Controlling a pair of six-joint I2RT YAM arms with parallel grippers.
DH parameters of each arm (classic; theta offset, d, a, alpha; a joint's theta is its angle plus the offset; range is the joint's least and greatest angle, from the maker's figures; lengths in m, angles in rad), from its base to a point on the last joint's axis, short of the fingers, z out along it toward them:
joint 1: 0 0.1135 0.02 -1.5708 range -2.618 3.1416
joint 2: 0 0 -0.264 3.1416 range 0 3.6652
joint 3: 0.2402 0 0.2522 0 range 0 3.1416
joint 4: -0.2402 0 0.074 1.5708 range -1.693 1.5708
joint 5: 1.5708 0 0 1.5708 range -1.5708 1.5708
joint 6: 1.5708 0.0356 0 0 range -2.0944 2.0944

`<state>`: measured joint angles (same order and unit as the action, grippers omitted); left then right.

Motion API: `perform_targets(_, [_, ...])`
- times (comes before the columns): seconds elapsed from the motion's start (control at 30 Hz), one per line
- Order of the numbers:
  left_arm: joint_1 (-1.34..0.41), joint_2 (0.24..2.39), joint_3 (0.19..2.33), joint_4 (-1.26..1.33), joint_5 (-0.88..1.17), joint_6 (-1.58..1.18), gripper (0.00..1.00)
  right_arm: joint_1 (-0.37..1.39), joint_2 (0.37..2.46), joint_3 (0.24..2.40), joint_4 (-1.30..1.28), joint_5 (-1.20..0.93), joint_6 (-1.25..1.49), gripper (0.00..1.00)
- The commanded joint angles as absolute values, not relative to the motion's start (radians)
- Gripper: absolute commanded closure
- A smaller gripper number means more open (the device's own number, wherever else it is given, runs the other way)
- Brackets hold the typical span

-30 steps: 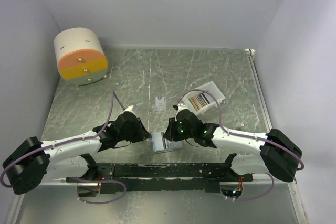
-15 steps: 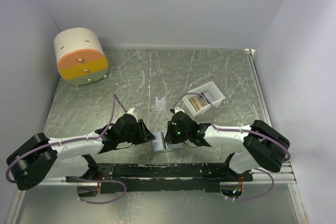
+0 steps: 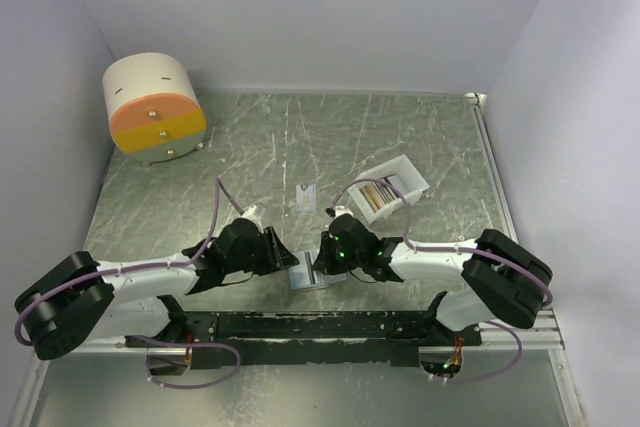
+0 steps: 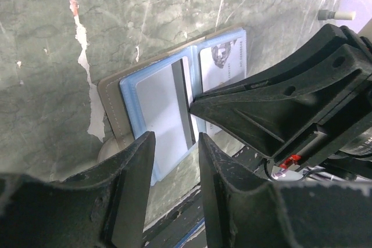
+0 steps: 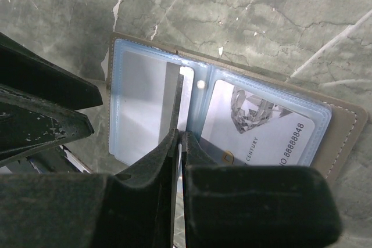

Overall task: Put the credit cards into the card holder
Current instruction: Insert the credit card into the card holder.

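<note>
The card holder [image 3: 304, 275] lies open near the table's front edge, light blue inside [image 5: 125, 100], taupe rim [image 4: 107, 94]. Its right pocket holds a white credit card with a diamond print [image 5: 261, 126], which also shows in the left wrist view [image 4: 224, 62]. My right gripper [image 5: 179, 135] is shut, its tips on a pale credit card [image 5: 174, 100] in the left pocket; that card shows flat with a dark stripe in the left wrist view [image 4: 163, 105]. My left gripper [image 4: 174, 161] is open and empty at the holder's left edge. Another card [image 3: 306, 197] lies loose on the table.
A white slotted tray [image 3: 412, 173] with several cards stands behind the right arm. A round cream-and-orange drum [image 3: 154, 107] stands at the back left. The black rail [image 3: 310, 325] of the arm bases runs just in front of the holder. Walls close in the table.
The right arm has drawn its elbow in and brought its gripper down onto the card in the open holder. The left gripper has shifted a little right, closer to the holder.
</note>
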<state>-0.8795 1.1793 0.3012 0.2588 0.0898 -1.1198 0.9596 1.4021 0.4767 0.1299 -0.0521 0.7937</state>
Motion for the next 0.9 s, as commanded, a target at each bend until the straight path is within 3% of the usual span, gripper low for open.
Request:
perform_targets(0.0, [-0.875,1.195,0.294,0.277,0.067,-1.118,0.53,0.961,1.413,0.454,0.089,-0.028,0.791,0.95])
perform_targets(0.87, [-0.875,1.261,0.294,0.374,0.108,-1.115,0.52,0.960,1.398,0.442,0.104,-0.032,0.797,0.96])
